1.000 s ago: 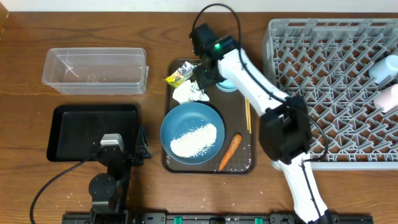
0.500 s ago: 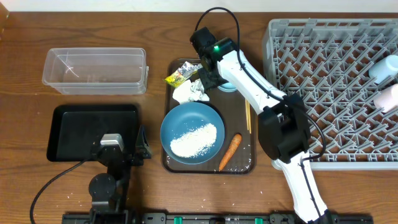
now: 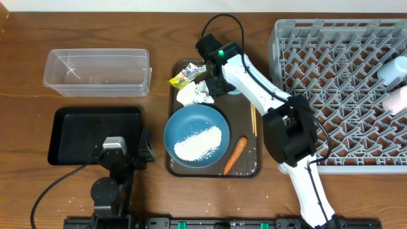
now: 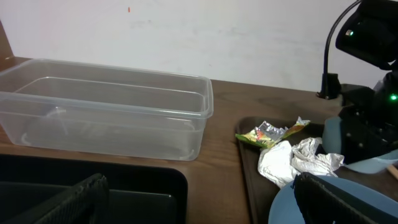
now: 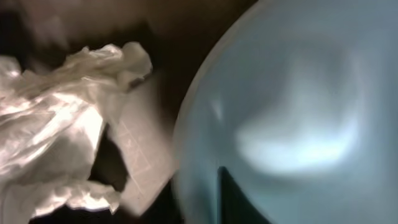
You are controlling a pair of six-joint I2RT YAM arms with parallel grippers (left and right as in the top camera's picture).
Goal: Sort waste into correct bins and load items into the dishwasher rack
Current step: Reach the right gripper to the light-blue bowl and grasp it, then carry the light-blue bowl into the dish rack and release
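Observation:
My right gripper [image 3: 220, 86] is shut on the rim of the small light-blue bowl [image 5: 298, 93] at the back of the brown tray [image 3: 245, 168]; one finger is inside the bowl and the other outside. The crumpled tissue [image 3: 196, 94] and the yellow-green wrapper [image 3: 184, 77] lie just left of it. The blue plate [image 3: 191, 124] holds white rice [image 3: 197, 143]. A carrot [image 3: 235, 154] and chopsticks [image 3: 254, 119] lie at its right. My left gripper [image 4: 199, 186] hangs open over the right end of the black tray [image 3: 76, 130]. The grey rack [image 3: 343, 83] stands at the right.
The clear tub [image 3: 96, 71] sits at the back left, behind the black tray. Two pale cups [image 3: 395, 69] stand in the rack at its right edge. A black cable [image 3: 222, 16] loops behind the right arm.
The right gripper has closed on the bowl's rim and shifted slightly toward the front. The left arm has not moved.

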